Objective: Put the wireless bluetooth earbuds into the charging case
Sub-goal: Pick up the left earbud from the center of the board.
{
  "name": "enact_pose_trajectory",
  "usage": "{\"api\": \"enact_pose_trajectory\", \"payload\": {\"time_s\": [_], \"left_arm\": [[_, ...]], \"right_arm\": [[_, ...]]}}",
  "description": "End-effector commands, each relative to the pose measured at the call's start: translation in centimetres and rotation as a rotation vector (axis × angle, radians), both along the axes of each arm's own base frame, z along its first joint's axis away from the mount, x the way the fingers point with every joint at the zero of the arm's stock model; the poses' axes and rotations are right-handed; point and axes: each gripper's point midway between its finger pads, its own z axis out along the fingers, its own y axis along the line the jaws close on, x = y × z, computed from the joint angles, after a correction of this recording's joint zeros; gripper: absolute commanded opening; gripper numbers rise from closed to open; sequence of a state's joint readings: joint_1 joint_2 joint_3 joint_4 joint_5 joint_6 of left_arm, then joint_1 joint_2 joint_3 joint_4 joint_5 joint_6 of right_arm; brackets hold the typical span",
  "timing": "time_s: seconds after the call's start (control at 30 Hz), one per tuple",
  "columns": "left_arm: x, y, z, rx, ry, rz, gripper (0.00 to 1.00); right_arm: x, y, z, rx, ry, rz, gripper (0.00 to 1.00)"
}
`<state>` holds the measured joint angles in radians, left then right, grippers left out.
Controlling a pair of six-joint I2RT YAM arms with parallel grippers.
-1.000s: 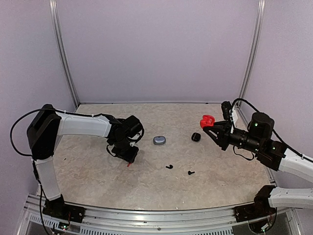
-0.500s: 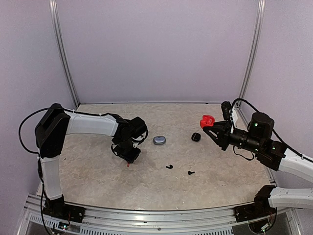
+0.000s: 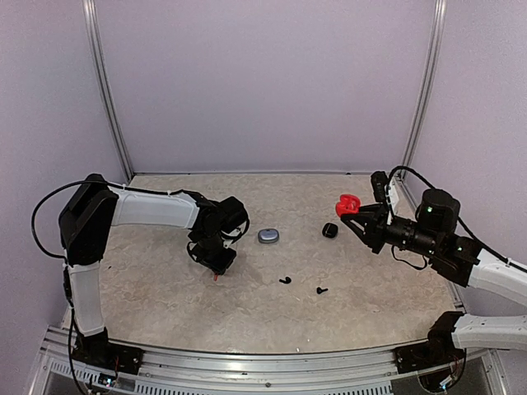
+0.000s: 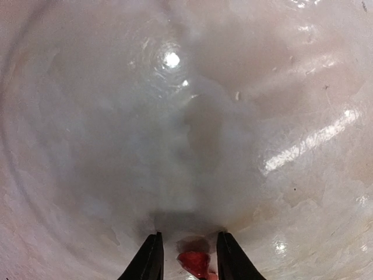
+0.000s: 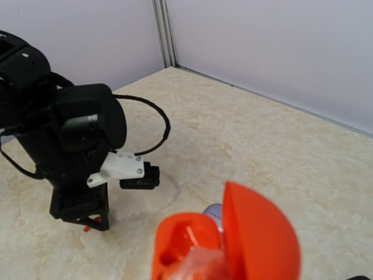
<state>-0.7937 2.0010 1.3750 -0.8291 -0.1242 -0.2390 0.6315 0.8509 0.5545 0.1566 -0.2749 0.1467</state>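
Note:
A tiny red earbud (image 4: 195, 262) lies on the table between the fingertips of my left gripper (image 4: 189, 234), with a small gap on each side. The jaws are open around it. From above, that left gripper (image 3: 216, 263) points down at the table with the red earbud (image 3: 216, 277) just below it. My right gripper (image 3: 354, 214) is shut on the red charging case (image 3: 349, 201) and holds it above the table at the right. The lid of the red charging case (image 5: 221, 245) stands open. Two black earbuds (image 3: 285, 280) (image 3: 321, 290) lie loose in the middle.
A grey closed case (image 3: 268, 235) sits at the table's centre and a black case (image 3: 330, 231) to its right, near my right gripper. The left arm's body (image 5: 70, 134) fills the left of the right wrist view. Walls close off the back and sides.
The left arm's elbow and wrist swung slightly right, while its gripper stayed over the red earbud. The right arm and the red case have not moved.

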Motion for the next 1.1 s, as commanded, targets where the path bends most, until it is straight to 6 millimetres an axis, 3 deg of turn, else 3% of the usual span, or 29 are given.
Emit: {"api": "enact_pose_trajectory", "payload": {"time_s": [0.0, 0.33, 0.77, 0.9, 1.03, 1.07], "left_arm": [[-2.2, 1.0, -0.9, 0.045, 0.068, 0.0, 0.33], [-3.2, 1.8, -1.1, 0.05, 0.09, 0.018, 0.38], [-1.0, 0.6, -0.9, -0.022, 0.024, 0.021, 0.2], [0.6, -0.7, 1.5, -0.104, -0.07, 0.025, 0.17], [2.4, -3.0, 6.5, -0.225, -0.243, -0.009, 0.16], [2.7, -3.8, 8.7, -0.275, -0.301, -0.025, 0.16]], "right_arm": [[0.3, -0.2, 0.6, 0.003, -0.022, -0.004, 0.0], [0.3, -0.2, 0.7, 0.005, -0.021, -0.002, 0.0], [0.2, -0.1, 0.7, 0.005, -0.023, 0.006, 0.0], [0.1, 0.1, 0.7, 0.006, -0.028, 0.021, 0.0], [-0.2, 0.8, 0.8, 0.017, -0.038, 0.062, 0.0], [-0.3, 1.0, 0.8, 0.022, -0.039, 0.076, 0.0]]}}
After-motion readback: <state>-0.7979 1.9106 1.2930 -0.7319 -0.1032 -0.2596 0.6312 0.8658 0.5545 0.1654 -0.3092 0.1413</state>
